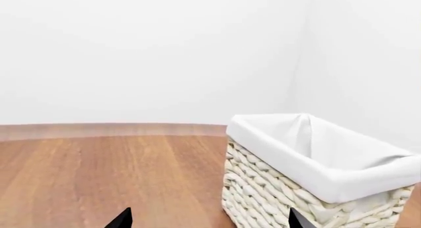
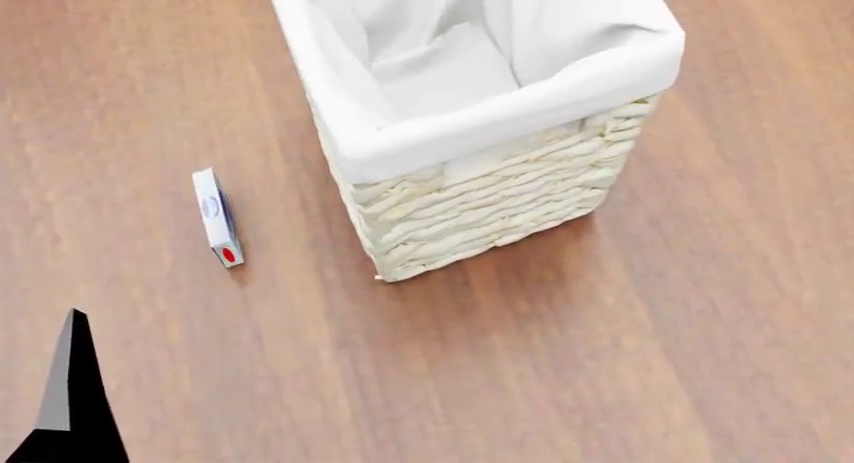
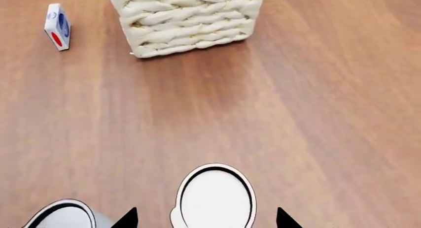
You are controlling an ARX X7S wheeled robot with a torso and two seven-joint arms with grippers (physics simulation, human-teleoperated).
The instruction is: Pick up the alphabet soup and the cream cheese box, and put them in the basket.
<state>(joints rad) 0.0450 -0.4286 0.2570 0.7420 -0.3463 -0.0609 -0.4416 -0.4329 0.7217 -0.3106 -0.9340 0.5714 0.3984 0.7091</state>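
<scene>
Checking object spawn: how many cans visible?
2, both only in the right wrist view: a white-topped, black-rimmed round can between the right gripper fingertips, another cut off at the frame's corner. Others may be hidden.

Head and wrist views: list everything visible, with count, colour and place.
basket: one, cream-white wicker with white cloth lining, on the wooden floor ahead of the robot.
cream cheese box: one, white with blue logo and red dot, on the floor left of the basket, apart from it.
cans: two, white tops with dark rims, near the right gripper; the second is cut off by the frame.
floor: brown wood.
left gripper: dark fingertips apart, holding nothing.
right gripper: dark fingertips apart, either side of a can.
</scene>
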